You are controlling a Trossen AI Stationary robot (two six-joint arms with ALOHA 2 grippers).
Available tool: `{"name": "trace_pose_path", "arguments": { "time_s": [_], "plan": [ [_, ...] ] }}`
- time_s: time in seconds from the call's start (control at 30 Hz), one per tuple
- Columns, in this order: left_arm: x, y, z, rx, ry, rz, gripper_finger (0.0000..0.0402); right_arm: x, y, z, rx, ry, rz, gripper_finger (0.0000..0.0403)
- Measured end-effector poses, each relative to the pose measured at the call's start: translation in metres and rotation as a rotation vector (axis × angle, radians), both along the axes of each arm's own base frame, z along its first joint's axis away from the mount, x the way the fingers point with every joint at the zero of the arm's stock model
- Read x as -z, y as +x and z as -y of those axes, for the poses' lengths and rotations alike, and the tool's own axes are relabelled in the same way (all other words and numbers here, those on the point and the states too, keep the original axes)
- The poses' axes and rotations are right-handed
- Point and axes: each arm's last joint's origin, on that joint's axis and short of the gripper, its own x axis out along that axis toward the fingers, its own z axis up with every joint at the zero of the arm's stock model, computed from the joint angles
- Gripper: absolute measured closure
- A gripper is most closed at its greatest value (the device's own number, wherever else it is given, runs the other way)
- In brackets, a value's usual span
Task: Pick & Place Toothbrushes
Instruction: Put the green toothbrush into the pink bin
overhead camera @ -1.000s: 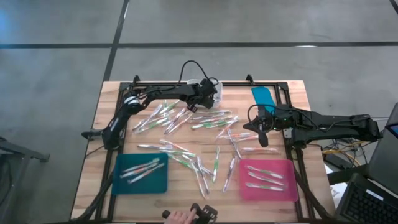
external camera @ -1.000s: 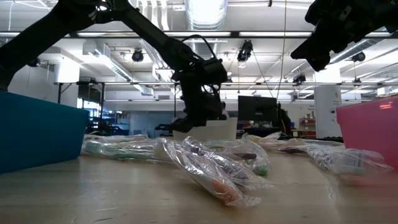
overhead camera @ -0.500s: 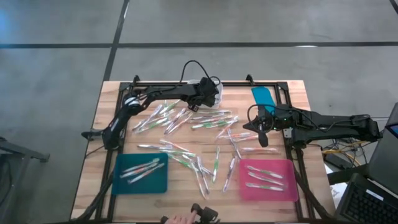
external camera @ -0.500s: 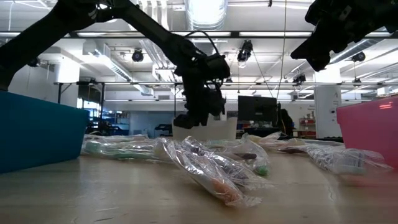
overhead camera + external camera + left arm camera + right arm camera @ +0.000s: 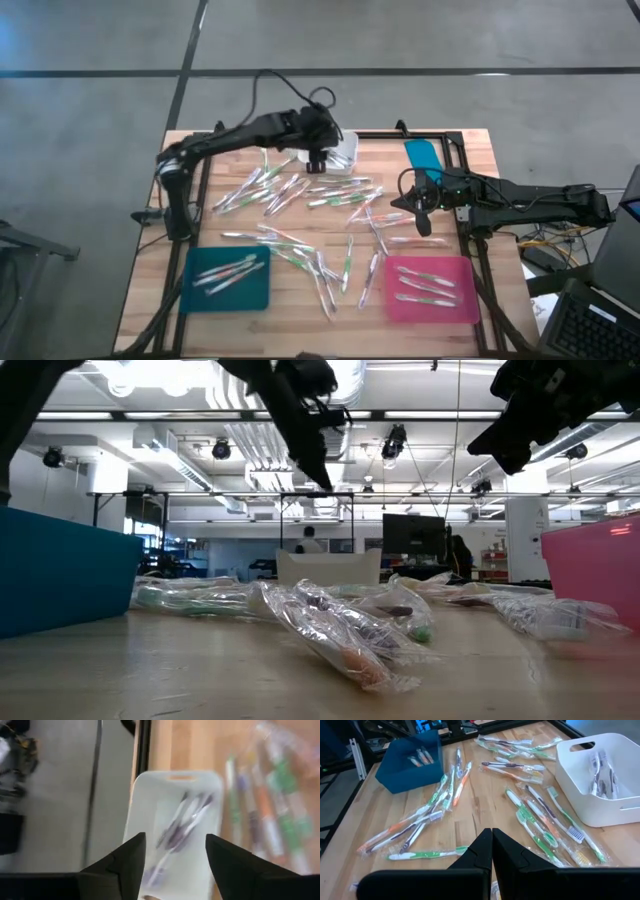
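Note:
Many wrapped toothbrushes [image 5: 320,200] lie scattered flat over the middle of the wooden table, clear with green, pink or orange parts. A few more lie in the white bin [image 5: 150,810] at the far edge, seen as toothbrushes [image 5: 182,822]. My left gripper [image 5: 175,840] hangs open high above this bin with nothing between its fingers; it also shows as the left gripper [image 5: 318,152] and the left gripper [image 5: 318,470]. My right gripper [image 5: 491,845] is shut and empty, raised over the table's right side, right gripper [image 5: 420,222].
A teal tray [image 5: 229,278] at the near left and a pink tray [image 5: 428,288] at the near right each hold a few toothbrushes. A teal piece [image 5: 424,157] lies at the far right. The black frame rail [image 5: 400,133] runs along the far edge.
My left gripper has risen from just over the white bin to high above it, rolling about its own axis as it climbed. A person's hand at the table's near edge has gone out of view. My right arm kept still.

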Motion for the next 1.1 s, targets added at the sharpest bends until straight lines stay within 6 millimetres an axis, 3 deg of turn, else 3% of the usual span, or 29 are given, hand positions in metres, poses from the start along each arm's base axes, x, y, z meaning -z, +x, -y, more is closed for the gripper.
{"name": "trace_pose_path", "arguments": {
  "time_s": [0.1, 0.27, 0.8, 1.1],
  "plan": [
    [-0.015, -0.015, 0.009, -0.001, -0.076, 0.075, 0.0198, 0.000, 0.000, 0.000, 0.000, 0.000, 0.000, 0.0394],
    [-0.024, -0.041, 0.025, -0.022, -0.170, 0.194, 0.0209, 0.000, 0.000, 0.000, 0.000, 0.000, 0.000, 0.0394],
    [0.011, -0.107, 0.092, 0.119, -0.279, 0.644, 0.0216, 0.000, 0.000, 0.000, 0.000, 0.000, -0.001, 0.0394],
    [0.027, -0.134, 0.104, 0.097, -0.349, 0.687, 0.0216, 0.000, 0.000, 0.000, 0.001, -0.001, 0.001, 0.0394]
  ]
}}
